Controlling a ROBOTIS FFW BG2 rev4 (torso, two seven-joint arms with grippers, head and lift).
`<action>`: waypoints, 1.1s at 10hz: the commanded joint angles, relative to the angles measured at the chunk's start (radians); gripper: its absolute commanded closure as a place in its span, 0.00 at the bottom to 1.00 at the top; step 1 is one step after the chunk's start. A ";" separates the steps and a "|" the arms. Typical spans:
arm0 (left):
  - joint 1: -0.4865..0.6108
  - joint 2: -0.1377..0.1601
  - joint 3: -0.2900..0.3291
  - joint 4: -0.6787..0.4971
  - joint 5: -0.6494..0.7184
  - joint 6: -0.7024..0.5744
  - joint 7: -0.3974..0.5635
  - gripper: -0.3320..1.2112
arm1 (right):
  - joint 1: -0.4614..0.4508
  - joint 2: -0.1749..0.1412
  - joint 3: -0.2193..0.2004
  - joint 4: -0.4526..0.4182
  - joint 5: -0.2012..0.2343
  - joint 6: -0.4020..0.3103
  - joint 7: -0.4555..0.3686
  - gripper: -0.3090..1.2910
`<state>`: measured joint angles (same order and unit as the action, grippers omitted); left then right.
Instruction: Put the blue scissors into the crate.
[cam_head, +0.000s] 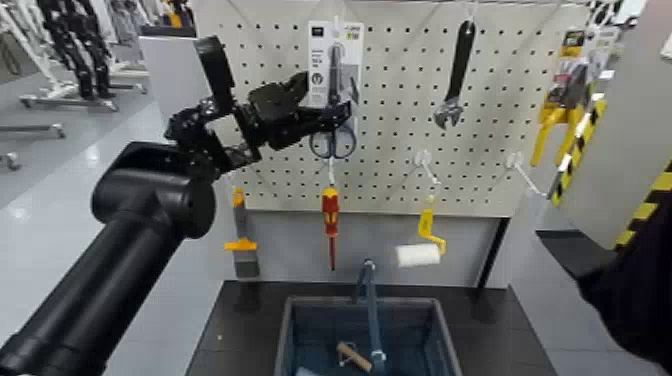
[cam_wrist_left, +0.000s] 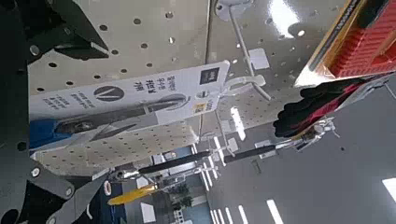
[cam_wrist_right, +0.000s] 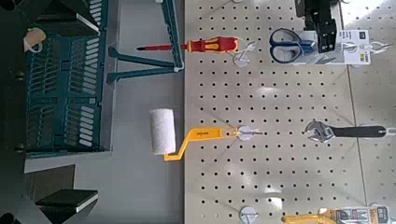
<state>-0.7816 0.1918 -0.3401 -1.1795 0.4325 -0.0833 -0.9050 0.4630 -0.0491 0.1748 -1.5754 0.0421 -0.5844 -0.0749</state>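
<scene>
A pale pegboard (cam_head: 400, 75) stands upright behind a dark bench (cam_head: 500, 325). The left arm (cam_head: 150, 205) reaches in from the lower left, up to the upper part of the board. On the bench, in front of the board, sits the crate (cam_head: 438, 318), dark blue-grey with a grey rim and an upright blue handle; inside lies a small thing with a wooden handle (cam_head: 352, 356).

The scissors (cam_head: 334, 142), blue-handled on a tall white card, hang on the board above the crate, outside it. The left gripper (cam_wrist_left: 106, 112) is at the card, its fingers spread, one on each side, with a gap visible between each fingertip and the card. The right gripper (cam_wrist_right: 93, 112) waits off to the right, spread open.

Right of the scissors hangs a black-handled adjustable wrench (cam_head: 457, 75), and beyond it, at the board's right edge, a packaged tool with yellow handles (cam_head: 553, 130). Lower down hang, from left to right, a grey and orange scraper (cam_head: 241, 235), a red and yellow screwdriver (cam_head: 330, 215) just below the scissors, and a white paint roller (cam_head: 418, 256) with a yellow handle.
</scene>
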 joint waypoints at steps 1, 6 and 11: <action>0.004 0.001 0.003 -0.012 -0.003 0.011 0.003 0.97 | 0.000 0.000 0.000 0.000 -0.001 0.000 0.000 0.24; 0.005 0.001 0.013 -0.019 -0.008 0.016 0.005 0.98 | 0.000 0.000 0.002 0.000 -0.001 0.000 0.001 0.24; 0.015 0.006 0.021 -0.057 -0.009 0.017 0.005 0.98 | 0.000 0.000 0.002 -0.002 -0.001 0.000 0.001 0.24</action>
<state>-0.7711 0.1959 -0.3200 -1.2222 0.4213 -0.0661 -0.9005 0.4633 -0.0491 0.1764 -1.5763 0.0414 -0.5844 -0.0736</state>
